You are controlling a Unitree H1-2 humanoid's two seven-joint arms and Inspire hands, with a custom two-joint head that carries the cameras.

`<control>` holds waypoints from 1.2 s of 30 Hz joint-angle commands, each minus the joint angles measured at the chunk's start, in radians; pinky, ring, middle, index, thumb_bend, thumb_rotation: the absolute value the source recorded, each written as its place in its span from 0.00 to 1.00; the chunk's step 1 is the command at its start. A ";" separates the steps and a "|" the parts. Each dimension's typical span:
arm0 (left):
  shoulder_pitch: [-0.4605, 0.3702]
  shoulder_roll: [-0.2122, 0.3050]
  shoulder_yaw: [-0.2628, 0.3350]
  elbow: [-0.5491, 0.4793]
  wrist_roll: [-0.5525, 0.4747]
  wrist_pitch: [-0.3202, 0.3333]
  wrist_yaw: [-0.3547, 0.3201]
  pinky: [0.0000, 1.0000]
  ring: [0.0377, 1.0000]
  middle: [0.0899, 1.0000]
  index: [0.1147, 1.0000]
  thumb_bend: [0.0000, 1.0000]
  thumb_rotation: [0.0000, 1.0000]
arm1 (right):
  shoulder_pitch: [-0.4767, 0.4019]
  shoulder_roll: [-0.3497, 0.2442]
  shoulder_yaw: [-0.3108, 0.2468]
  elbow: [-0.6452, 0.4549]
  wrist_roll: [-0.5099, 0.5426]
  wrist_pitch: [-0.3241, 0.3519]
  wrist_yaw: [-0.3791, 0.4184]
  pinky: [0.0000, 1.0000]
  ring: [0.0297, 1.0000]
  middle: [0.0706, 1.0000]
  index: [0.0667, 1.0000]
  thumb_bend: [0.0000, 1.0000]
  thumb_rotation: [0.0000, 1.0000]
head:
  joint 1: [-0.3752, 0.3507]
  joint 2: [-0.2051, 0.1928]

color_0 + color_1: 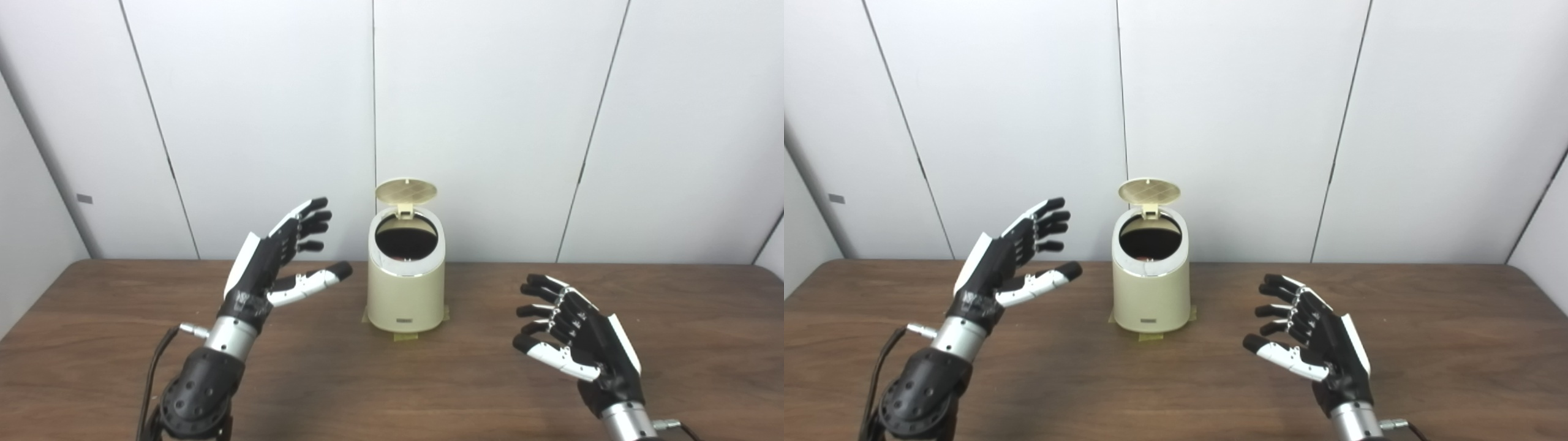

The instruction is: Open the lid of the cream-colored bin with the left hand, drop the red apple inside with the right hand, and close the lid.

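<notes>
Cream-colored bin [405,288] stood upright on table [392,380], lid [406,190] raised – left hand [275,263], right hand [572,337] both spread, empty.

The bin [405,288] stands on the tabletop [122,343], its lid [406,191] upright. The left robot hand [278,260] hovers beside it, fingers spread; the right robot hand [576,334] is likewise empty and spread.

Cream bin [405,294], brown table [392,380]
</notes>
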 commanded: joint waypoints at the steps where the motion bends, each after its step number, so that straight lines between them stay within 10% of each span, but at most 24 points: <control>1: -0.092 0.021 -0.005 0.009 0.011 0.009 -0.010 0.74 0.90 0.92 0.94 0.91 0.35 | -0.035 -0.014 -0.004 -0.022 0.001 -0.028 0.003 0.50 0.62 0.73 0.72 0.84 0.29 | -0.001 0.001; 13: -0.421 0.093 -0.129 0.223 0.208 0.054 -0.051 0.99 1.00 1.00 1.00 0.99 0.39 | -0.029 -0.012 0.008 -0.034 -0.001 -0.042 0.001 0.49 0.62 0.73 0.71 0.81 0.27 | -0.007 -0.001; 20: -0.528 0.139 -0.247 0.348 0.353 -0.002 -0.090 0.88 1.00 1.00 0.95 0.99 0.40 | -0.026 -0.007 0.008 -0.037 0.001 -0.032 -0.004 0.49 0.62 0.73 0.71 0.79 0.26 | -0.011 -0.004; 36: -0.507 0.144 -0.302 0.349 0.414 -0.005 -0.218 1.00 1.00 0.80 0.74 1.00 0.35 | -0.031 -0.006 -0.003 -0.046 0.009 -0.003 -0.006 0.46 0.59 0.67 0.66 0.73 0.22 | -0.025 0.000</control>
